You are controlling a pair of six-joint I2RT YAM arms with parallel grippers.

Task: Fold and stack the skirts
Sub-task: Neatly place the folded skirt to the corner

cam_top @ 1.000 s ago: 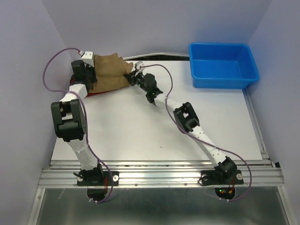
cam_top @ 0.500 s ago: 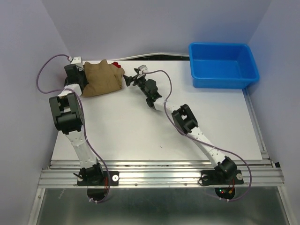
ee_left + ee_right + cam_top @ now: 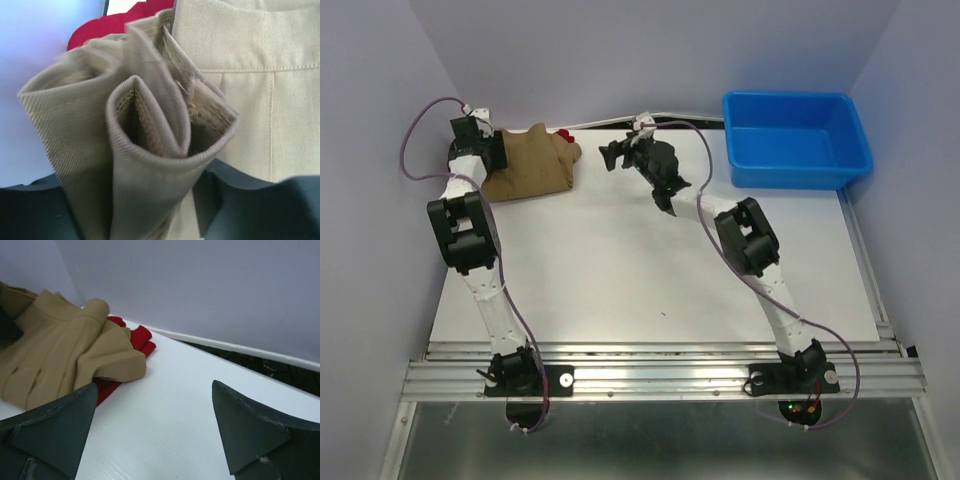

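The tan-brown skirt (image 3: 532, 165) lies folded at the table's far left, on top of the deep red skirt (image 3: 563, 134), which shows only as a sliver at the far edge. My left gripper (image 3: 490, 152) is at the tan skirt's left edge. In the left wrist view its jaws (image 3: 145, 200) stand apart with a loose bunched fold of tan skirt (image 3: 150, 165) still between them and red skirt (image 3: 115, 22) behind. My right gripper (image 3: 612, 156) hangs open to the right of the pile, holding nothing. Its view (image 3: 155, 415) shows tan skirt (image 3: 55, 355) over red skirt (image 3: 135, 337).
A blue bin (image 3: 796, 140) stands at the far right corner of the white table (image 3: 620, 260). Lilac walls close in the left, back and right sides. The left arm's cable loops beside the left wall.
The tan skirt has been carried left and lowered onto the red one. The right gripper opened, let go of the cloth and drew away to the right. The left jaws widened.
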